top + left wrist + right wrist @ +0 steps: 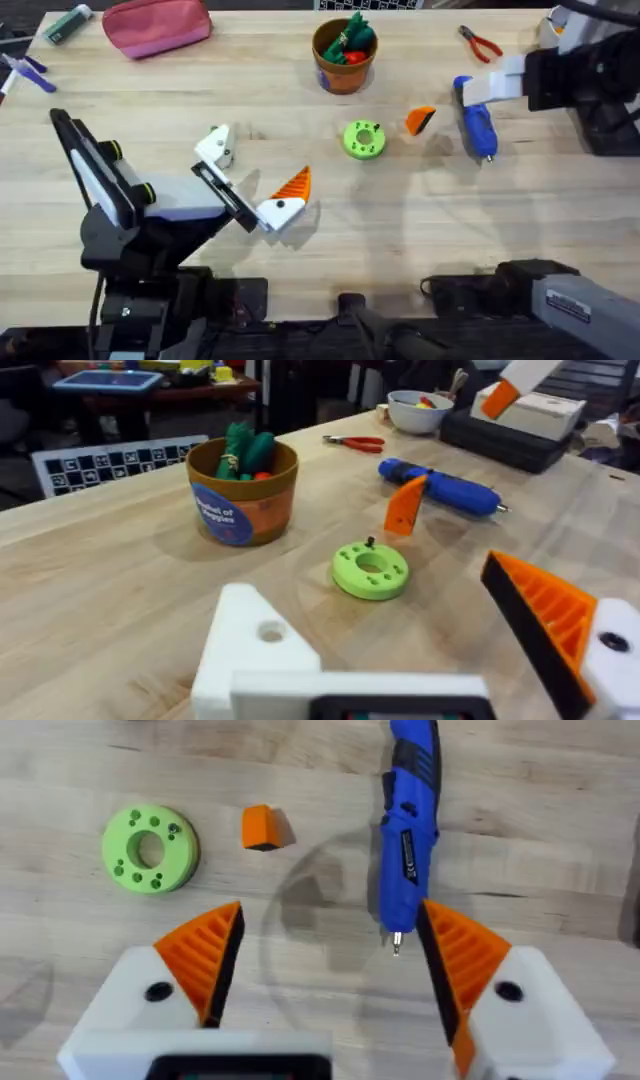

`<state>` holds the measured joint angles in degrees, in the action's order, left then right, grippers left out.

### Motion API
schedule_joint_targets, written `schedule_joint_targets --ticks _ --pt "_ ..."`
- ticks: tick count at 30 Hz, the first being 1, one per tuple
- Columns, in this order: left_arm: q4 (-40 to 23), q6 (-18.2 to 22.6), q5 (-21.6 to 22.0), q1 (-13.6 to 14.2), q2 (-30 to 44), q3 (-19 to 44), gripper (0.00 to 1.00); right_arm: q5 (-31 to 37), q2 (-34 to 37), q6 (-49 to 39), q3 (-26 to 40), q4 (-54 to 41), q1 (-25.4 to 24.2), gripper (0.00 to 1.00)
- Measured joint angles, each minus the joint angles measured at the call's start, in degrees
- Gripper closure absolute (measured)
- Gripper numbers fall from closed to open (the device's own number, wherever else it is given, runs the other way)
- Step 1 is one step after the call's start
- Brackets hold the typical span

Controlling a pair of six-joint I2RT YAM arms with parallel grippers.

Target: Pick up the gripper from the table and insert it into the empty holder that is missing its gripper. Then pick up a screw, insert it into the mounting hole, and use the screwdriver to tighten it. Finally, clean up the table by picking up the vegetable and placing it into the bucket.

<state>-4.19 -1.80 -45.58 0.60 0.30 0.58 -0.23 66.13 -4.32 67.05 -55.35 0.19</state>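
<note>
Right jaws (pixel 325 970) stand released above the counter (pixel 300 60), nothing between the pads. Left jaws (pixel 420 650) released too, one mount bare. Loose orange tip (pixel 420 120) lies mid-counter beside the green disc (pixel 363 139). Approach it squarely; close across its flat faces.

Overhead: I look down and forward from above the arm bases, taking in the whole pale wooden bench (pixel 300 250) from fairly far off.
Left wrist: I sit low, close to the bench, facing across it toward the round orange-brown bucket with a blue label (pixel 242 490) and the room behind.
Right wrist: I hang above the bench, looking almost straight down, close in.
Shared by all three: the lime-green plastic disc (pixel 363 139) (pixel 371 569) (pixel 150 848), the small loose orange wedge-shaped gripper (pixel 420 119) (pixel 405 506) (pixel 260 827) and the blue pen-shaped screwdriver (pixel 476 122) (pixel 442 487) (pixel 410 830).
Overhead and left wrist: the bucket (pixel 343 60) and red-handled pliers (pixel 480 43) (pixel 356 443).
</note>
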Motion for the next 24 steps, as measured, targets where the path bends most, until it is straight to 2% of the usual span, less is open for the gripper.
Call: schedule_joint_targets --ticks 10,24 --pt "-0.8 0.9 -6.7 0.0 0.0 0.0 0.015 0.0 0.0 0.0 0.0 0.0 0.0 0.007" --pt "-1.1 1.2 -9.4 0.0 0.0 0.0 0.016 0.0 0.0 0.0 0.0 0.0 0.0 0.008"
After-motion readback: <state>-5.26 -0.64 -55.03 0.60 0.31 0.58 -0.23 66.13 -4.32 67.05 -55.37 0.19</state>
